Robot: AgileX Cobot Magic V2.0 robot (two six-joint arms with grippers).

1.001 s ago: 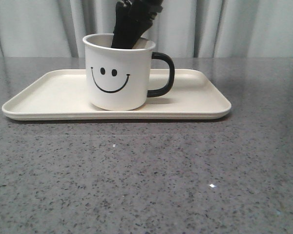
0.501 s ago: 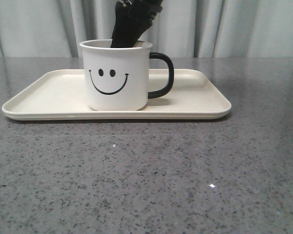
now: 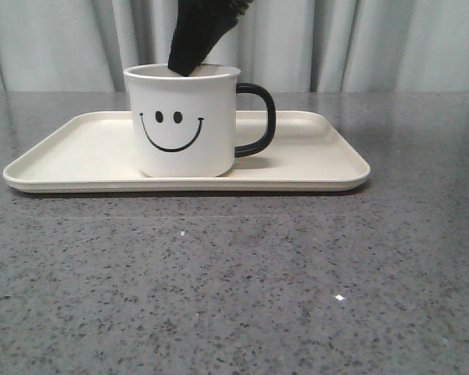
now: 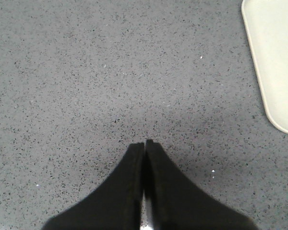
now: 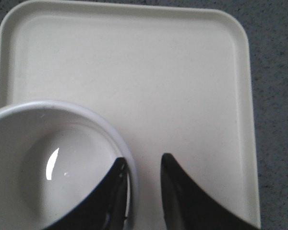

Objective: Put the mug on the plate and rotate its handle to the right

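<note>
The white mug point(image 3: 186, 125) with the smiley face stands upright on the cream plate point(image 3: 313, 156), left of its middle. Its black handle point(image 3: 262, 117) points right. My right gripper point(image 3: 191, 62) comes down from above at the mug's rim. In the right wrist view the gripper point(image 5: 141, 160) is open and straddles the rim of the mug point(image 5: 62, 167): one finger is inside, the other outside with a gap, over the plate point(image 5: 134, 72). My left gripper point(image 4: 145, 143) is shut and empty over bare table, with the plate's edge point(image 4: 278, 57) off to one side.
The grey speckled table point(image 3: 234, 281) stretches in front of the plate. A pale curtain point(image 3: 375, 39) hangs behind the table's far edge.
The mug has shifted slightly left and settled flat on the plate. My right gripper has risen, so less of it sits inside the mug.
</note>
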